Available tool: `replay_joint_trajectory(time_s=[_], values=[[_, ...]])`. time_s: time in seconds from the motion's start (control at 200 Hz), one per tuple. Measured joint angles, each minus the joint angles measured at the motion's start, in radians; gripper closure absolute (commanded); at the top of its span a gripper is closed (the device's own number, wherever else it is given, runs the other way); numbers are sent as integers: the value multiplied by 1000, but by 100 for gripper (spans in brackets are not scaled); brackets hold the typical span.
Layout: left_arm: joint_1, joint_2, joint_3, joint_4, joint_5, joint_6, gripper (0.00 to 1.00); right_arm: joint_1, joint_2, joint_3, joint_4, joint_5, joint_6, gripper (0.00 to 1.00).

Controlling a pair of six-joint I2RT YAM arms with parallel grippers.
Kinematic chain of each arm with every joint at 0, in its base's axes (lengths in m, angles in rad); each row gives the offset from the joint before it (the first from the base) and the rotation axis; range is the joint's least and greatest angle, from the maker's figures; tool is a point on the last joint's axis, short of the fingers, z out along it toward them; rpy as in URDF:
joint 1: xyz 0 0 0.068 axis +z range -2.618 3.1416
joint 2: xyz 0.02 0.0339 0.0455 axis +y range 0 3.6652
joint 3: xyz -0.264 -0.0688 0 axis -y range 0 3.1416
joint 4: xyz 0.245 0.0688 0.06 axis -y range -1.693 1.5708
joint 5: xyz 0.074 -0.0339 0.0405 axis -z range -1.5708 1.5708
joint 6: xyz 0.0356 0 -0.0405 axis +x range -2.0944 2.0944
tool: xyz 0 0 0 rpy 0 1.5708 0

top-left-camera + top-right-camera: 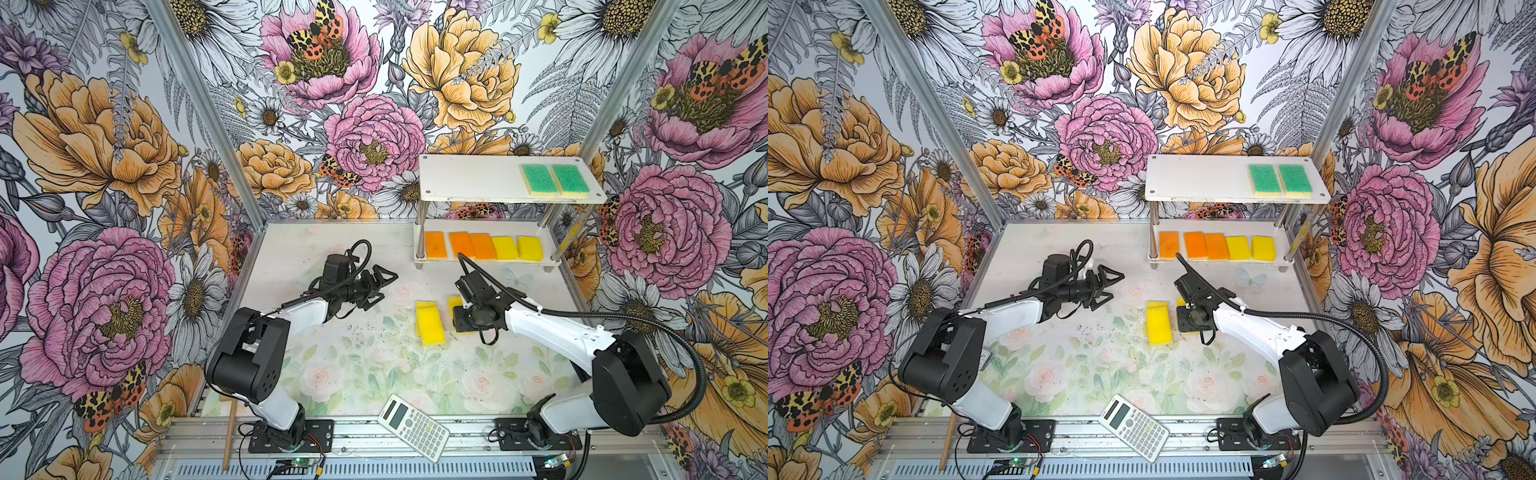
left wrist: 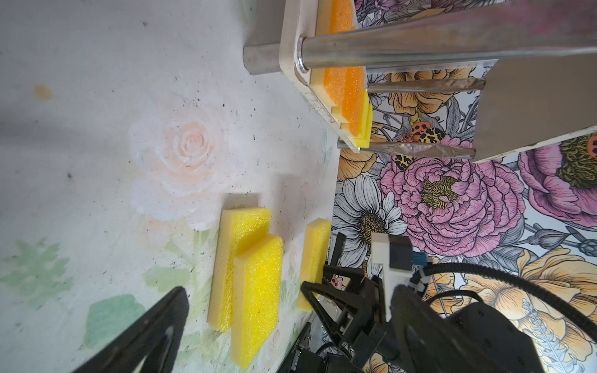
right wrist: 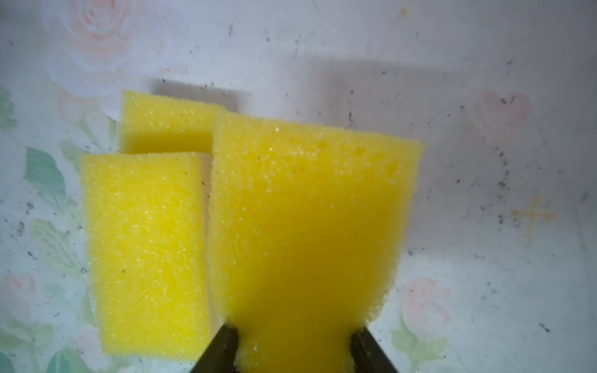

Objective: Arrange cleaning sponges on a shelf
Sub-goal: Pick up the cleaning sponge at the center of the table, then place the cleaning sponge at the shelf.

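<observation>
Right gripper (image 3: 294,339) has its jaws pinched into the sides of a yellow sponge (image 3: 310,200) mid-table, just right of a two-sponge yellow pile (image 1: 430,322). Can't tell if it's off the table (image 1: 332,249) yet, so I'd call this the pickup step. Left gripper (image 1: 384,286) hangs spread wide and empty over on the left. The shelf (image 1: 465,183) sits far right, with green sponges (image 1: 555,178) up top and orange ones (image 1: 461,245) plus two yellows (image 1: 517,248) below. Next, I reckon: lift, carry it far-right, and dodge the posts (image 1: 419,232).
</observation>
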Motion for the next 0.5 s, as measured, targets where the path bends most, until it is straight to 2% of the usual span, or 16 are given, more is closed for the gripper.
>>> replay_joint_trajectory(time_s=[0.195, 0.5], values=[[4, 0, 0, 0, 1, 0, 1, -42, -39, 144, -116, -3, -59, 54], [27, 0, 0, 0, 1, 3, 1, -80, -39, 563, -319, 79, -201, 53]])
